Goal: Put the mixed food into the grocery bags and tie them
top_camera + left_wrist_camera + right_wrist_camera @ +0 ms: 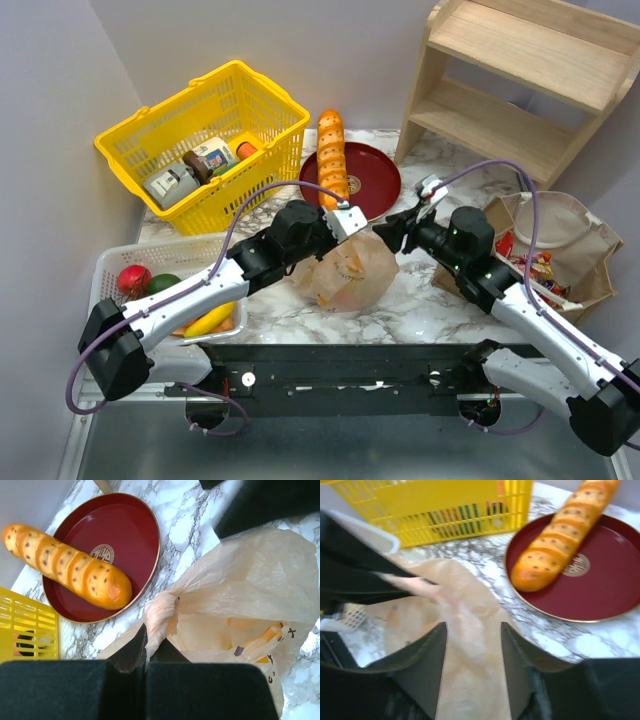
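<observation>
Bagging looks only partly done, by our reading. We see the thin, crinkly, translucent tan plastic bag [345, 275] slumped on the marbled white tabletop [420, 310] between the two arms. A yellow-orange printed packet [255, 645] shows through its film. The stiff brown paper bag with white rope handles [598, 250] stands open at the right edge, well apart from it, with shiny red and orange crisp packets [535, 268] inside. We see no knot on either bag. A yellow banana [212, 320], a round red fruit [133, 280] and a green one [163, 284] lie in the white mesh tray [170, 245] at the left, so we judge the loading unfinished too.

The left gripper [147, 655] is pinched fully closed on a twisted ear of the plastic bag's mouth. The right gripper [473, 640] hangs over the same film with its fingers spread apart, gripping nothing. We take tying this bag to be the step in hand.

The film is limp and wrinkled, while the paper bag is creased but holds its shape. Behind them, the long segmented orange-brown loaf [332, 160] lies across a glossy round dark-red plate [375, 190]. Beside it, the yellow lattice plastic basket [200, 120] holds boxes and jars.
</observation>
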You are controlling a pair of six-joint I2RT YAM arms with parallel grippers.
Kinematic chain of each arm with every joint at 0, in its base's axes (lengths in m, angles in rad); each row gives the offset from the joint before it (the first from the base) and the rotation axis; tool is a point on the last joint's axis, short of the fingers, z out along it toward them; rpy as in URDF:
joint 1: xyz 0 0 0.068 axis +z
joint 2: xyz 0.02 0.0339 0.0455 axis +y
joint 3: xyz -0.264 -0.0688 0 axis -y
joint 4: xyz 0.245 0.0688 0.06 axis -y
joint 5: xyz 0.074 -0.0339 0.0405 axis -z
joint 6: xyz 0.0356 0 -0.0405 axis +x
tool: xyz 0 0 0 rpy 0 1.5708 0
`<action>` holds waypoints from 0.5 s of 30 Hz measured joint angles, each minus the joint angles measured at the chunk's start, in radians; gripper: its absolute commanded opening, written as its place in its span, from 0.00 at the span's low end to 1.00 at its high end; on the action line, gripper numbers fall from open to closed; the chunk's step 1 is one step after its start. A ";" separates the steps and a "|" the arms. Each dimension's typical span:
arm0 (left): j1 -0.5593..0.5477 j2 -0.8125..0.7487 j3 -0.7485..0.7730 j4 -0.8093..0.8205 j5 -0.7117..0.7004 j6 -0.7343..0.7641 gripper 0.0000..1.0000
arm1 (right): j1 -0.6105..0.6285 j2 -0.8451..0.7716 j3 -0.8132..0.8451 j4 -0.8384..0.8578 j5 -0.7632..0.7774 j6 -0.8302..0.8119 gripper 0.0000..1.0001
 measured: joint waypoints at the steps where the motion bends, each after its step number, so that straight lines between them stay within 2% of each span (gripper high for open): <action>1: -0.004 -0.003 -0.002 0.000 -0.003 0.005 0.00 | -0.048 0.010 0.000 0.001 -0.031 0.012 0.47; 4: -0.018 -0.014 -0.007 0.000 -0.003 0.019 0.00 | -0.157 0.103 0.048 0.000 -0.150 0.034 0.45; 6: -0.030 -0.022 -0.010 0.000 -0.005 0.030 0.00 | -0.180 0.189 0.112 -0.005 -0.240 0.034 0.45; 12: -0.087 -0.048 -0.062 0.025 -0.051 0.090 0.00 | -0.193 0.528 0.422 -0.032 -0.593 -0.032 0.45; 15: -0.103 -0.056 -0.089 0.045 -0.098 0.110 0.00 | -0.193 0.638 0.483 -0.049 -0.711 -0.088 0.45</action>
